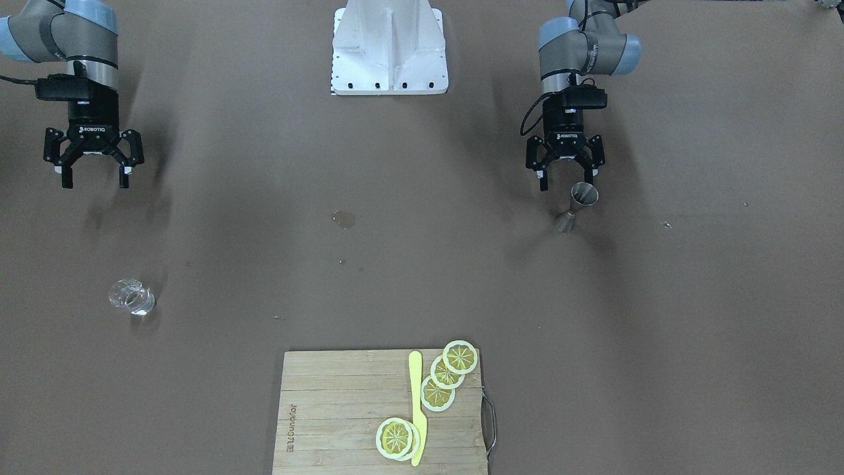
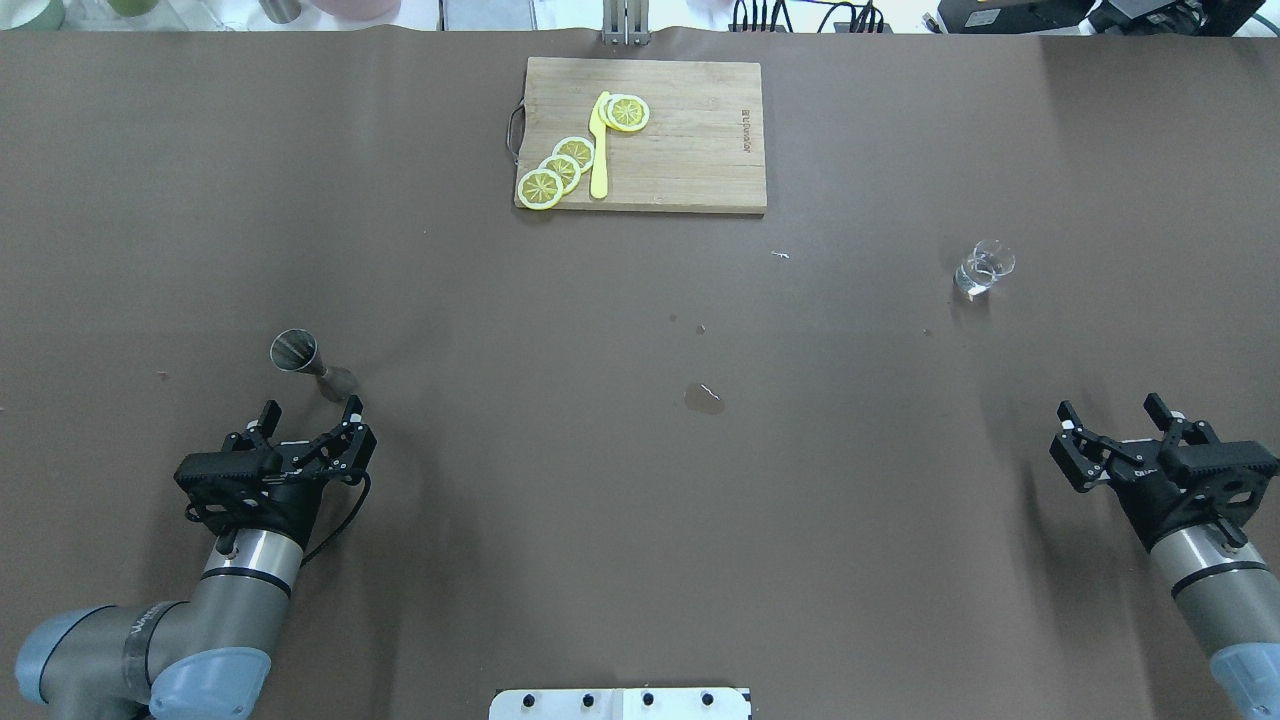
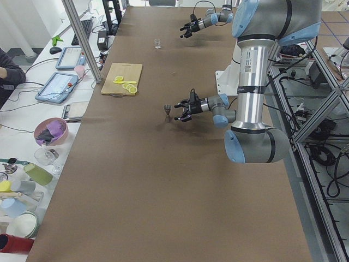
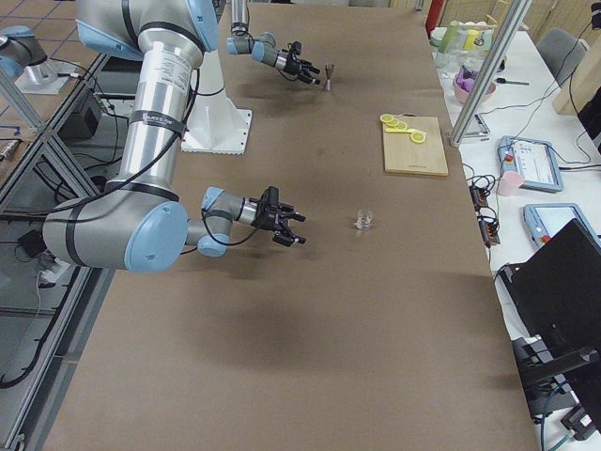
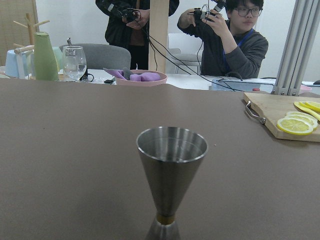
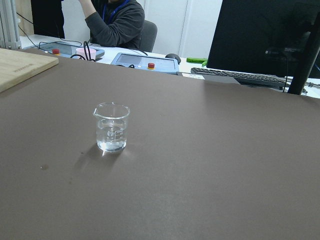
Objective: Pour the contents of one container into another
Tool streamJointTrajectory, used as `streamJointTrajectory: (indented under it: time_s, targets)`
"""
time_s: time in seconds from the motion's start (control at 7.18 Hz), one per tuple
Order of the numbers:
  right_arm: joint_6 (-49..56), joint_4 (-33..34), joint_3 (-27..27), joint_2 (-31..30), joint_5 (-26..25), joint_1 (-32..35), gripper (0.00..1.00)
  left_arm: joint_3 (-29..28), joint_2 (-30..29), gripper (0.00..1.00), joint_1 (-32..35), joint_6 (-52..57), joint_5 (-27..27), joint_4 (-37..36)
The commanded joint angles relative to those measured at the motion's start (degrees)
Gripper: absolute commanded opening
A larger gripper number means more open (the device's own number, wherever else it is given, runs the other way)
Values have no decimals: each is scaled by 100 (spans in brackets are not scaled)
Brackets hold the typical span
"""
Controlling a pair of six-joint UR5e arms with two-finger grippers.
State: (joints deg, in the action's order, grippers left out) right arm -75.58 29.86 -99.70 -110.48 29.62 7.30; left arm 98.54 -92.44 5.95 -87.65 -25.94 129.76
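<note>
A small clear glass cup (image 2: 983,268) (image 1: 132,297) (image 6: 112,127) (image 4: 363,221) stands upright on the brown table, holding a little clear liquid. My right gripper (image 2: 1122,432) (image 1: 93,171) hovers open well short of it, nothing between its fingers. The steel hourglass jigger (image 2: 312,364) (image 1: 575,208) (image 5: 170,176) (image 3: 168,113) stands upright on the table. My left gripper (image 2: 308,418) (image 1: 567,174) is open just behind the jigger, apart from it and empty.
A wooden cutting board (image 2: 700,140) (image 1: 330,415) at the far middle carries lemon slices (image 2: 560,165) and a yellow knife (image 2: 599,150). A small wet spot (image 2: 704,399) marks the table centre. People with cameras (image 5: 225,35) stand beyond the far edge, by bowls and glasses.
</note>
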Motion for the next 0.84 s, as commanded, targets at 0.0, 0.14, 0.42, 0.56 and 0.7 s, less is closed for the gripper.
streamJointTrajectory:
  time_s: [0.0,0.14,0.42,0.56,0.7]
  targets:
    - [-123,387,449,603,9,289,100,-37,-11,98,90,29,1,5]
    - [-211,494,669,1051,61,446,100,-89,-29,98,116,29,1,-3]
    - [-212,653,786,1354,246,702,100,-212,-160,98,248,46,1,-3]
    - [-221,653,786,1380,194,712,100,-213,-282,98,301,238,1,5]
    - [-264,662,812,1398,141,712,100,-221,-327,98,380,292,-8,-3]
